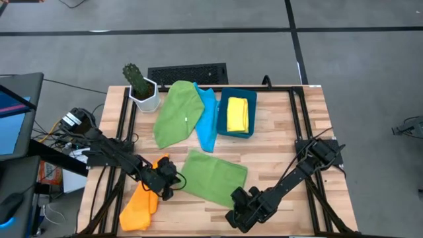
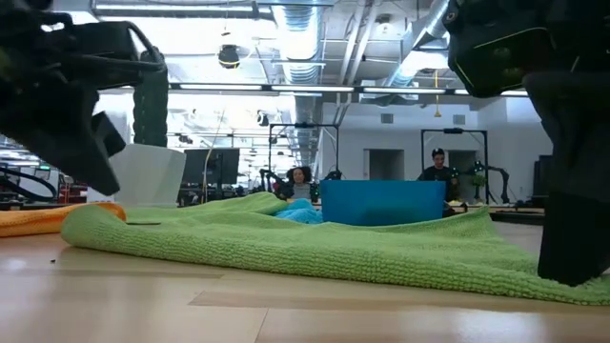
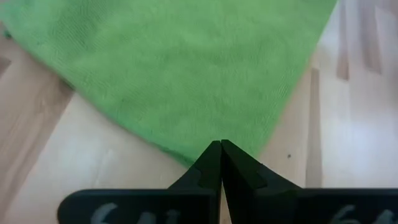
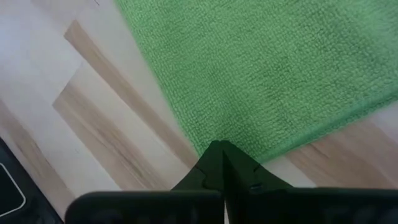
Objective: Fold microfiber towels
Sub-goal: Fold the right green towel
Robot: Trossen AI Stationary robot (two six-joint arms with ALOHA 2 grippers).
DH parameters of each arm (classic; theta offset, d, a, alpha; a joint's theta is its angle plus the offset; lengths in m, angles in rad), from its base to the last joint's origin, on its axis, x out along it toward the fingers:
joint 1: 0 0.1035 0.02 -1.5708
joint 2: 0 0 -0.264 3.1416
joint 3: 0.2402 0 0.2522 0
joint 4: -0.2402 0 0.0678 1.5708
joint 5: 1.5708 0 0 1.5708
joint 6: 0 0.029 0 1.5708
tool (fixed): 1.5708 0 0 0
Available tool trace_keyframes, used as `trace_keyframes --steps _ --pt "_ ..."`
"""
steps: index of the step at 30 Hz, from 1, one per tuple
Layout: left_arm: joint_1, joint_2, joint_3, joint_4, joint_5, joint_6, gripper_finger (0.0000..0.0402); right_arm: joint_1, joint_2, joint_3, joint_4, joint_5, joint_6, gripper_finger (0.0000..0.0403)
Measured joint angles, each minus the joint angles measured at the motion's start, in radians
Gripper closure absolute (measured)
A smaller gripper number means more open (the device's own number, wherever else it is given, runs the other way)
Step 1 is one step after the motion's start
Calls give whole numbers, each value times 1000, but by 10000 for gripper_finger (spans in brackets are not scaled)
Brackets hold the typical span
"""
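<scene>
A green microfiber towel (image 1: 213, 177) lies flat on the wooden table (image 1: 284, 132), near its front edge. My left gripper (image 1: 173, 182) is shut above the towel's near-left corner. My right gripper (image 1: 239, 199) is shut at its near-right corner. An orange towel (image 1: 142, 203) lies crumpled under the left arm. At the back, a second green towel (image 1: 177, 112) overlaps a light blue one (image 1: 209, 122). A yellow towel (image 1: 238, 114) lies in the dark blue bin (image 1: 251, 129). My left gripper hovers above the green towel's near-left corner (image 3: 200, 155) with its shut fingertips, slanting down from the table's left. The towel lies flat on the table. My right gripper has its shut fingertips on the towel's near-right corner (image 4: 217, 138), coming steeply from above and from the near right. The corner's point runs under the tips and is hidden there. That corner stays low on the table (image 2: 534, 276).
A potted cactus (image 1: 140, 89) stands at the table's far left, with a black keyboard (image 1: 188, 73) behind it. Bare wood shows at the right of the table. In the low view, people (image 2: 438, 170) sit in the room beyond.
</scene>
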Motion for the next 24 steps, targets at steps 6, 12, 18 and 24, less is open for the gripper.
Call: trace_keyframes --steps 6,12,18,24 --pt "-43 53 -2 32 -34 -12 401 -2 0 0 -3 -5 1 381" --pt "-69 125 -1 21 -20 -47 401 -2 0 0 -5 -11 2 387" --pt "-87 144 0 54 -12 -74 401 -2 -3 2 -26 -30 5 380" --pt "-87 146 -1 105 46 -104 401 2 -75 -1 -114 -7 0 386"
